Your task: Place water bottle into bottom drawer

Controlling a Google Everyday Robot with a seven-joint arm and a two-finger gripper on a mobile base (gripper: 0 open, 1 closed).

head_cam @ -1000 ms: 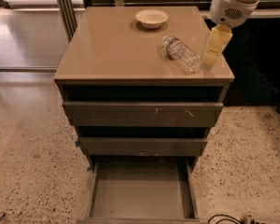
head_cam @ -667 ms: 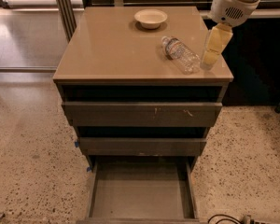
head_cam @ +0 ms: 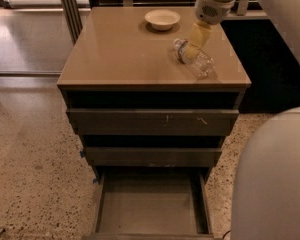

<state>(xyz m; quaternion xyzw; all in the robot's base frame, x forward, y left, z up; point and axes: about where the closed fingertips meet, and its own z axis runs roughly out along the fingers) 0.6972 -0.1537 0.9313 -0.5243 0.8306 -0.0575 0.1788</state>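
Cabinet top [head_cam: 120,54]: arm [head_cam: 216,3] angled down from upper right, gripper [head_cam: 191,50] at lying water bottle [head_cam: 202,65] neck; grip unclear.

Only one camera was used. It was set high up in front of the cabinet [head_cam: 120,49] and was pointed down at its top and drawer fronts, from quite near. The gripper [head_cam: 191,48] was seen at the top right, right by the water bottle [head_cam: 200,65] on the cabinet top.

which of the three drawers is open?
The bottom drawer: pulled out, grey floor showing; the two upper drawers show only flat fronts. The gripper is up top, at the water bottle.
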